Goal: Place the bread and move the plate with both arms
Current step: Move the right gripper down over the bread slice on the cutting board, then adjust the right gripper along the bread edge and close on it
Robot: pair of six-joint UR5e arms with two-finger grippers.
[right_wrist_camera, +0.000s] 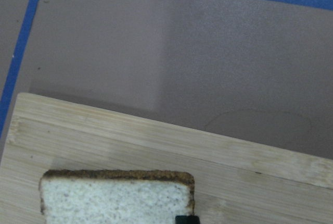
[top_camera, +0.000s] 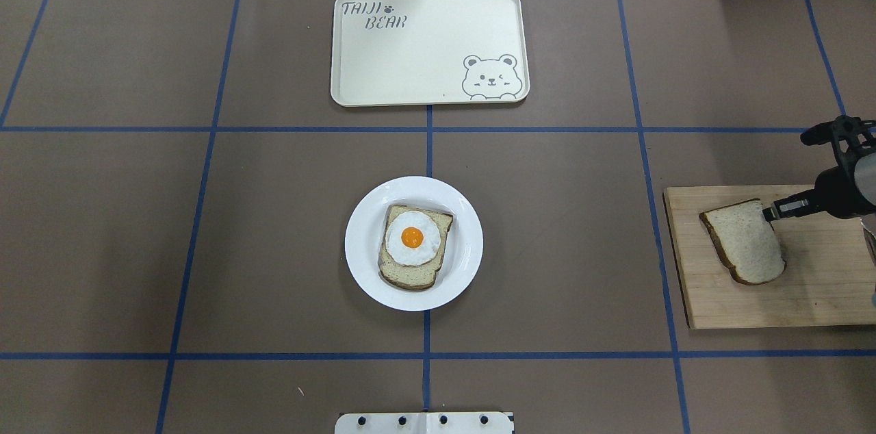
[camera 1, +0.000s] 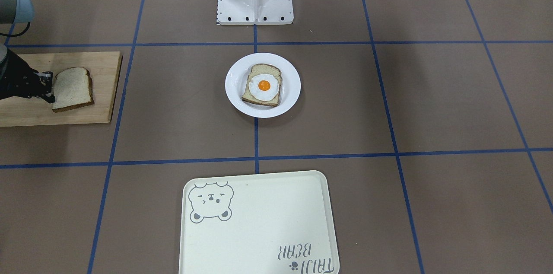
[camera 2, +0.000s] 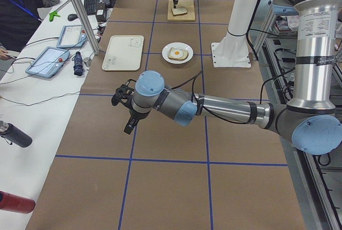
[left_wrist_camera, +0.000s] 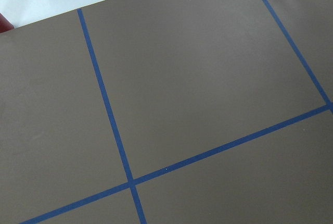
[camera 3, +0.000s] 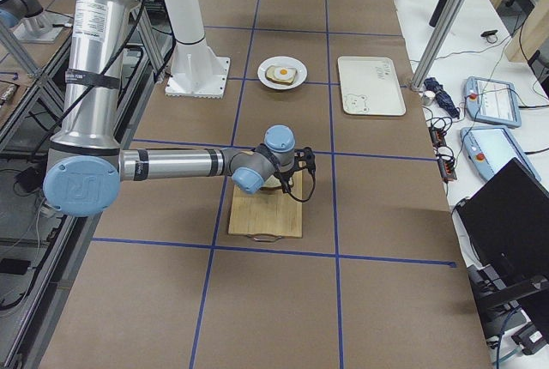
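Your bread (top_camera: 742, 242) lies on the wooden cutting board (top_camera: 821, 297), on the robot's right side of the table. The right gripper (top_camera: 777, 210) sits at the slice's corner with one fingertip (right_wrist_camera: 186, 218) against the crust, but you cannot tell how wide its jaws stand. The plate (top_camera: 363, 263) is at the table's middle, carrying the egg-topped slice (top_camera: 413, 242), near the bear tray (top_camera: 424, 44). The left gripper (camera 2: 128, 127) hangs over bare table, and it is fully open.

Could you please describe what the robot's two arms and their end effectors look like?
Both the left arm and right arm are silver-grey tubes with light-blue joint caps and black cables along them. The left end effector and right end effector are black with two fingers.
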